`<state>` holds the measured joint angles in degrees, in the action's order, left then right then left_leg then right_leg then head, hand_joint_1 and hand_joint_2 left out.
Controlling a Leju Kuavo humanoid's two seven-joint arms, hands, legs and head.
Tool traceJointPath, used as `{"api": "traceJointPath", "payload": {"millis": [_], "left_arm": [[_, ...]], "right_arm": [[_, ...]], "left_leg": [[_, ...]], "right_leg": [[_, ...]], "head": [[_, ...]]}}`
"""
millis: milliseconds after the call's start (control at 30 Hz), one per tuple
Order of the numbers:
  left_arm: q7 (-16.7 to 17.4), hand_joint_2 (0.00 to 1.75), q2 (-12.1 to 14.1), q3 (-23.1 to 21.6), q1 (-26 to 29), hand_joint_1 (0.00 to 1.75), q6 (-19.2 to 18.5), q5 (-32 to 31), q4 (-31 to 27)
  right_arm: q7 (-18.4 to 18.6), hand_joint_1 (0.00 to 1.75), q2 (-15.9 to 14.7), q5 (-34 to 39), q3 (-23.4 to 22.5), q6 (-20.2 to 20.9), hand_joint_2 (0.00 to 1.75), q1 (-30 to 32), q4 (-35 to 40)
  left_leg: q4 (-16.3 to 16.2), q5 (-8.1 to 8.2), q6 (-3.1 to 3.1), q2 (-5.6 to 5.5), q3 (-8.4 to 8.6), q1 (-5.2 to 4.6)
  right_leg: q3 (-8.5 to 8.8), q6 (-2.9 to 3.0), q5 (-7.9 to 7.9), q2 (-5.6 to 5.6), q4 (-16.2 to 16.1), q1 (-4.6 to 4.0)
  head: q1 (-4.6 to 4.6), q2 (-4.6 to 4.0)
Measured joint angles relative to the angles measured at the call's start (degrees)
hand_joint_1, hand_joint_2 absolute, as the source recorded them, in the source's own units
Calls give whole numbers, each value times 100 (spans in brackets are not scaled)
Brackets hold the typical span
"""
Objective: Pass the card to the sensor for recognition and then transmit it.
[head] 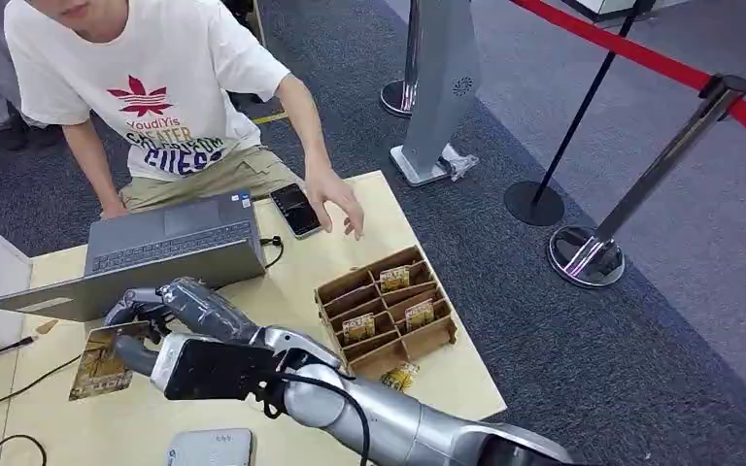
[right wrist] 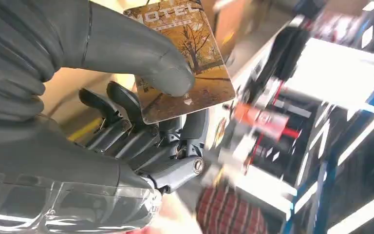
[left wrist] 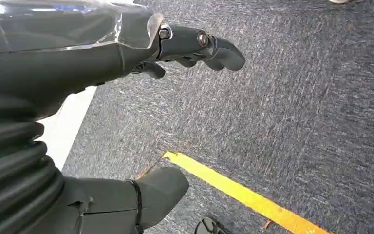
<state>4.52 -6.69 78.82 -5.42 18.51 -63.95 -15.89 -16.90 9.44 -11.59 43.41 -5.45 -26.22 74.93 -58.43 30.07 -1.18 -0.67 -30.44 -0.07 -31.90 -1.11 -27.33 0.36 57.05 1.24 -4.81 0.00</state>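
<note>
My right hand (head: 160, 313) reaches across the wooden table (head: 330, 254) to its left side and pinches a hotel card (head: 98, 367) with an autumn tree picture. In the right wrist view the thumb (right wrist: 141, 58) presses the card (right wrist: 195, 63) against the dark fingers (right wrist: 175, 146) beneath it. A flat grey-white card sensor (head: 210, 449) lies at the table's near edge, below and right of the card. My left hand (left wrist: 195, 46) hangs beside me over the grey carpet, holding nothing, fingers apart.
A brown divided box (head: 389, 311) with several more cards stands at the table's right edge, and one card (head: 401, 377) lies beside it. An open laptop (head: 170, 254) sits behind my hand. A seated person reaches a hand (head: 338, 202) towards the box. Cables trail at left.
</note>
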Motion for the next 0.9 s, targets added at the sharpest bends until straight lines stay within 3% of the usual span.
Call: {"api": "traceJointPath", "payload": {"millis": [67, 233, 467, 900], "left_arm": [[-2, 175, 24, -50, 0, 0, -57, 0, 0], [-11, 175, 31, -92, 0, 0, -107, -26, 0], [-57, 175, 28, -190, 6, 0, -173, -70, 0], [-175, 175, 39, -332, 33, 0, -278, -203, 0]], "right_arm": [[129, 175, -53, 1021, -6, 803, 175, 187, 423], [212, 175, -120, 1479, 116, 1280, 175, 290, 596], [304, 175, -201, 1699, 590, 1568, 175, 286, 407], [258, 175, -214, 1898, 1320, 1463, 175, 193, -724]], "left_leg": [[0, 0, 0, 0, 0, 0], [0, 0, 0, 0, 0, 0], [0, 0, 0, 0, 0, 0], [0, 0, 0, 0, -2, 0]], "right_leg": [[0, 0, 0, 0, 0, 0], [0, 0, 0, 0, 0, 0], [1, 0, 0, 0, 0, 0], [1, 0, 0, 0, 0, 0]], "head": [[0, 0], [0, 0], [0, 0], [0, 0]]}}
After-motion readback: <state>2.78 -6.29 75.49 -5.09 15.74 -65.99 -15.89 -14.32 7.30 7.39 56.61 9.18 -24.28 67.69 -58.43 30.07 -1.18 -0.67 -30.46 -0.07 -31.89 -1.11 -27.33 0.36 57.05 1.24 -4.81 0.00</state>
